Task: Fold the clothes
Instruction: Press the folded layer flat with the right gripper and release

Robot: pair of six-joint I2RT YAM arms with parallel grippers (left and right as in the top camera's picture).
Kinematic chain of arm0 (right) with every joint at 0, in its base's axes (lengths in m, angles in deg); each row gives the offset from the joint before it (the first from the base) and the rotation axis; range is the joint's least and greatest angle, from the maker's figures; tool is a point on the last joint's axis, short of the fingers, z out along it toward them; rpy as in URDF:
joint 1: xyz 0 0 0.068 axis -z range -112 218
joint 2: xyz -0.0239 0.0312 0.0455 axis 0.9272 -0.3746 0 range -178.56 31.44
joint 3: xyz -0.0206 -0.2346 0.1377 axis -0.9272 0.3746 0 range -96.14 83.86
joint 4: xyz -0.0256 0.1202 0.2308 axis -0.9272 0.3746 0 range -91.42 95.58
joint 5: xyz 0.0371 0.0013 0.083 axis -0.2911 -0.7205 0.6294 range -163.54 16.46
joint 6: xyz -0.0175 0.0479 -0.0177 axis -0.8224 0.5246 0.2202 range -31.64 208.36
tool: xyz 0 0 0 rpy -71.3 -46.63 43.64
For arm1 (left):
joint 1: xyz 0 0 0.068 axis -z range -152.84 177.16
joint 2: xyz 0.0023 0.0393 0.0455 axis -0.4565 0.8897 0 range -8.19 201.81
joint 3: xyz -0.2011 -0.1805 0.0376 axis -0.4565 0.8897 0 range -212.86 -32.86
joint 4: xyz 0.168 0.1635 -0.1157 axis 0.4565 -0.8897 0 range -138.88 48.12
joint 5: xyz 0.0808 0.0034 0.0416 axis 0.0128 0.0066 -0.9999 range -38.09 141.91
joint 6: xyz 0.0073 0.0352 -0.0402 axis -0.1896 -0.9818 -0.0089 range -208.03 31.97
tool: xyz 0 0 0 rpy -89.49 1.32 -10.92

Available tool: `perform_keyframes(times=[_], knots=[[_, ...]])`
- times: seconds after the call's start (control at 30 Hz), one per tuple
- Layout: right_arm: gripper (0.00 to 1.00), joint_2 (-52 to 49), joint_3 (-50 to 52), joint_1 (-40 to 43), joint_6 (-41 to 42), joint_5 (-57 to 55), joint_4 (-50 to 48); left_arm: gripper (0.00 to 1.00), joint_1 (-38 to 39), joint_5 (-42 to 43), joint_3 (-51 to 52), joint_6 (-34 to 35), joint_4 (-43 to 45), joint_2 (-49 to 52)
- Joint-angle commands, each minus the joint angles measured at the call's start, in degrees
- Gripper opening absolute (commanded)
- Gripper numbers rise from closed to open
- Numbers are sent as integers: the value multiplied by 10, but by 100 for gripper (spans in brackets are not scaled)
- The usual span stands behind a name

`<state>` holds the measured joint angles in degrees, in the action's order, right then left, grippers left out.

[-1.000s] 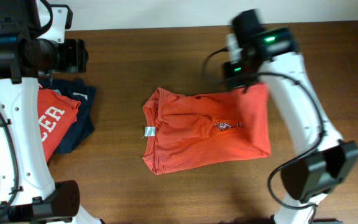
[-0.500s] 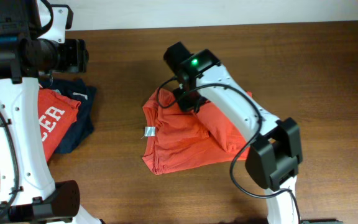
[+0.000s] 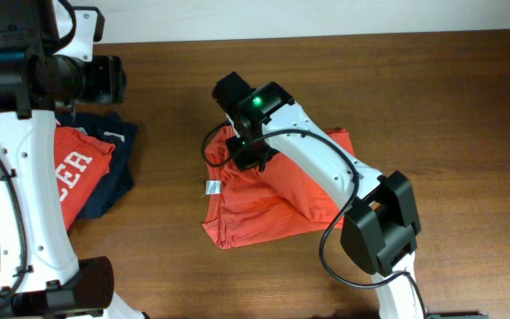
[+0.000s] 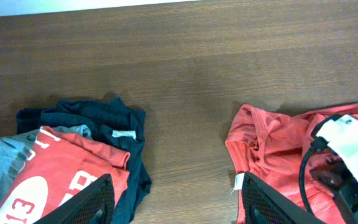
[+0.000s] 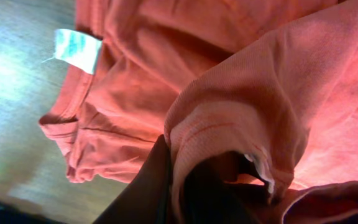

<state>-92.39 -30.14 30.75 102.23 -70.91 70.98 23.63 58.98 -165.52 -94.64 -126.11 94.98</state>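
Observation:
The clothes, one orange-red T-shirt (image 3: 264,202), lie mid-table with the collar and white neck tag (image 3: 212,187) toward the left. My right gripper (image 3: 243,147) hangs over the shirt's upper left part, shut on a fold of its fabric pulled across from the right side. In the right wrist view the pinched fold (image 5: 229,124) drapes over my right gripper (image 5: 184,182), with the tag (image 5: 76,46) at upper left. My left gripper (image 4: 178,204) stands open above bare table between the shirt (image 4: 272,143) and the garment pile, holding nothing. The chest print is hidden.
A folded red shirt with white letters (image 3: 73,168) lies at the left on a dark navy garment (image 3: 118,182). A grey garment (image 4: 5,152) shows under them. The left arm's column (image 3: 11,204) stands at the left edge. The table's far edge (image 3: 326,37) meets a white wall.
My right gripper has swept from the shirt's right edge leftward over the shirt to the collar side, dragging the fabric with it. The left arm has not moved.

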Motion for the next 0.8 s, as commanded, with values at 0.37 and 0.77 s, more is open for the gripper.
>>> perform_keyframes(times=[0.37, 0.77], knots=[[49, 0, -2, -45, 31, 112, -18, 66, -3, 6, -6, -2, 0, -7], [51, 70, -3, -2, -9, 69, -20, 67, -3, 6, -5, -6, 0, -6]])
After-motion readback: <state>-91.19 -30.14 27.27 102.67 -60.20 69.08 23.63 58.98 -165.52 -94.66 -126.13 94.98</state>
